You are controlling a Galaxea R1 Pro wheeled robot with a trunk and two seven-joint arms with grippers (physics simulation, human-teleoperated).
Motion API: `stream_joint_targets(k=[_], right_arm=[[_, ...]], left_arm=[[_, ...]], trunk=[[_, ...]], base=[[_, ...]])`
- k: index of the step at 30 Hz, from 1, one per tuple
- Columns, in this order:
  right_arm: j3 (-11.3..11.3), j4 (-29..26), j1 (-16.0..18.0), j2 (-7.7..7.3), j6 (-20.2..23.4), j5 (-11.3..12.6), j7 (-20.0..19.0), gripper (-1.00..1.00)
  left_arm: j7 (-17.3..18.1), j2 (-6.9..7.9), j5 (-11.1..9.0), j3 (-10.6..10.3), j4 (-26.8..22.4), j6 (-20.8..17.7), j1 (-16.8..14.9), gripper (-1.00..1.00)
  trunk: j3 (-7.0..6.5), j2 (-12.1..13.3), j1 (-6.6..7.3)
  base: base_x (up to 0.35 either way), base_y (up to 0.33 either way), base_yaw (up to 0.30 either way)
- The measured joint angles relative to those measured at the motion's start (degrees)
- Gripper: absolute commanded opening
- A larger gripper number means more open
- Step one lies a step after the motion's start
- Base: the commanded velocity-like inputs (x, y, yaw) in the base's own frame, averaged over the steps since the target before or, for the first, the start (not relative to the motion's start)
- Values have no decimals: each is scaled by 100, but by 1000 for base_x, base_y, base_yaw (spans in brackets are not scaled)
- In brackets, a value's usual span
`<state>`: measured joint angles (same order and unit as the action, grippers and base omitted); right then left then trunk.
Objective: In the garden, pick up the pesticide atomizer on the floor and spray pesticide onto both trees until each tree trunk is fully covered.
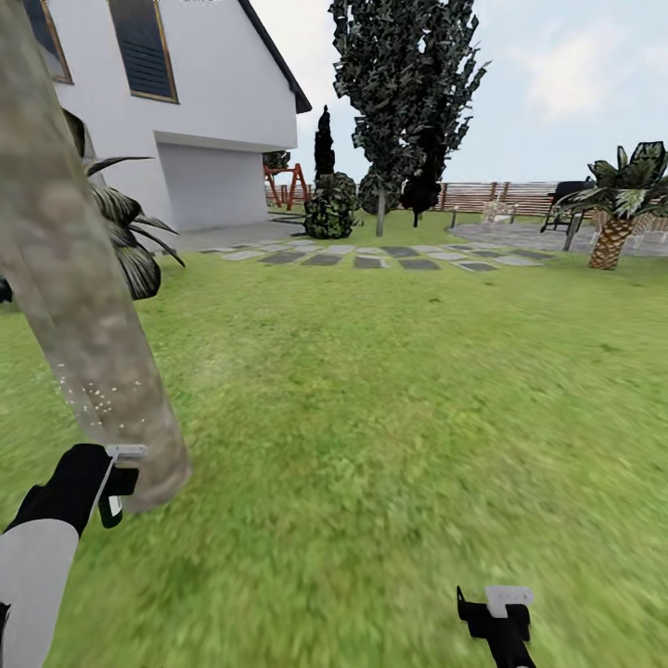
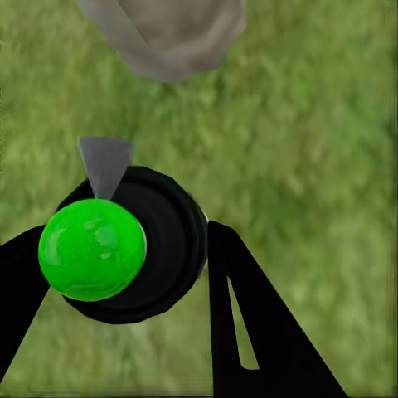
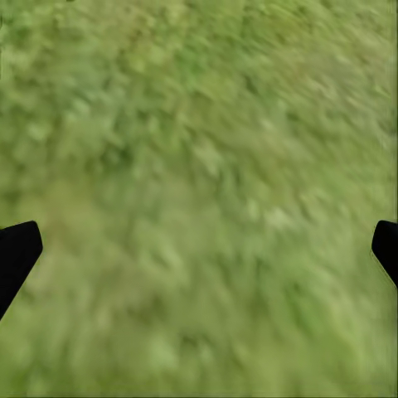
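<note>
My left gripper (image 1: pixel 116 480) is low at the left, close to the foot of a thick, mottled grey-tan tree trunk (image 1: pixel 88 306). Fine white specks dot the bark just above the gripper. In the left wrist view its black fingers (image 2: pixel 249 323) are shut on the pesticide atomizer (image 2: pixel 162 249), a round black body with a bright green ball and a grey nozzle aimed at the trunk base (image 2: pixel 170 37). A second tall tree (image 1: pixel 380 209) with a dark crown stands far back on the lawn. My right gripper (image 1: pixel 498 610) hangs open over the grass, holding nothing (image 3: pixel 199 257).
A white house (image 1: pixel 213 139) stands at the back left, with a spiky plant (image 1: pixel 130 241) beside the near trunk. Grey stepping stones (image 1: pixel 371 258) cross the lawn. A round bush (image 1: pixel 329 209), a short palm (image 1: pixel 614 227) and a slatted fence (image 1: pixel 501 197) lie beyond.
</note>
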<state>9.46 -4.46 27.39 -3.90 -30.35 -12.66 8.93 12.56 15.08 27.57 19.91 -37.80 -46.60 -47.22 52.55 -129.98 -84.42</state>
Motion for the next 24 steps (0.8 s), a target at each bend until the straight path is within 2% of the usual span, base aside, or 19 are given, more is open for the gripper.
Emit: stream_joint_targets(k=[9,16,18,22,24], right_arm=[[0,1,0,3,1,0,-1,100],[1,-3,-1,3,1,0,-2,100],[2,-6,-1,3,2,1,-7,100],[3,-7,-1,3,2,1,-6,100],[3,-7,-1,3,2,1,-3,100]], left_arm=[[5,-2,-14,1,-2,-9,-14,-100],[-1,-34,-77,6,-2,-27,-68,-100],[0,-131,-105,4,-2,-33,-66,-100],[2,-456,-110,-16,-3,-28,-74,-100],[0,-548,-80,-19,-9,-38,-104,-100]], trunk=[[0,0,2],[0,0,1],[0,0,-1],[0,0,-1],[0,0,-1]], base=[[230,-193,275],[272,-64,276],[57,-20,274],[7,-3,274],[1,0,271]])
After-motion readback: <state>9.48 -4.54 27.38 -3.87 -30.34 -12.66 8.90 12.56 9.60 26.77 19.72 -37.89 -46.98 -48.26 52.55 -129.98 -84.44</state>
